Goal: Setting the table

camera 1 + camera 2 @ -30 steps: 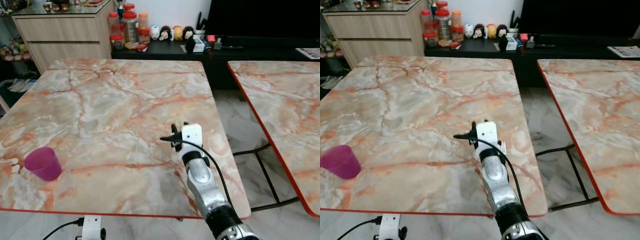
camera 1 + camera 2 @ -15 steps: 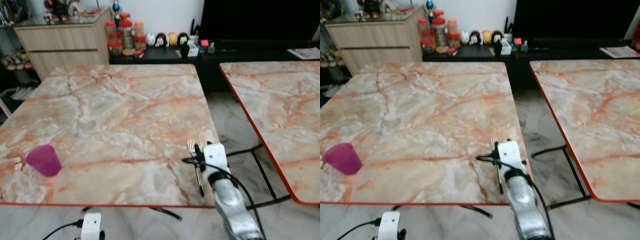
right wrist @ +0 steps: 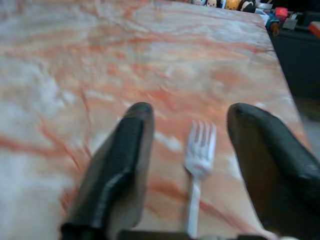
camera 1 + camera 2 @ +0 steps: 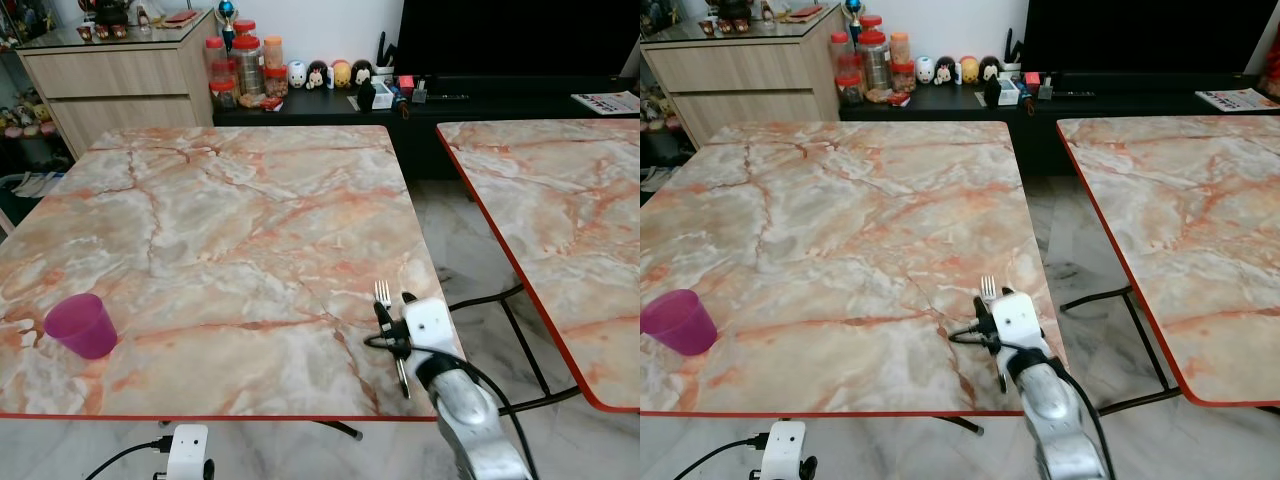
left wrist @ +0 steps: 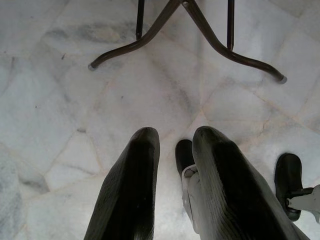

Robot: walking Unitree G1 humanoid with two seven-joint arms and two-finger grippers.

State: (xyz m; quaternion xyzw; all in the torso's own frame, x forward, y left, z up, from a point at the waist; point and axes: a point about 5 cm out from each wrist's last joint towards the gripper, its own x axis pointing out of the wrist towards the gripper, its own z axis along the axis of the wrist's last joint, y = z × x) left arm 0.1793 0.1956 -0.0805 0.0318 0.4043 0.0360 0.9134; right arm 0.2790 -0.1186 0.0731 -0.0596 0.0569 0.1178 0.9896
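A white fork point(image 4: 392, 330) lies flat near the marble table's point(image 4: 230, 230) front right corner. The right gripper point(image 3: 192, 145) hovers over it, fingers spread wide — not touching. A purple cup point(image 4: 80, 325) stands near the front left edge.

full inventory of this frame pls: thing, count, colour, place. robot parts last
marble table: 1, pink-orange veined, red edge, centre, in front of the robot
second marble table: 1, same pattern, to the right across a gap
fork: 1, silver, flat on the near right corner of the centre table, between the right gripper's fingers
cup: 1, purple, upright, near left part of the centre table
jars: several, red-lidded, on the dark low cabinet behind the table
figurines: a row, mixed colours, same cabinet
wooden sideboard: 1, beige, far left
left gripper: black fingers a little apart, pointing at the tiled floor
right gripper: black fingers spread, over the fork
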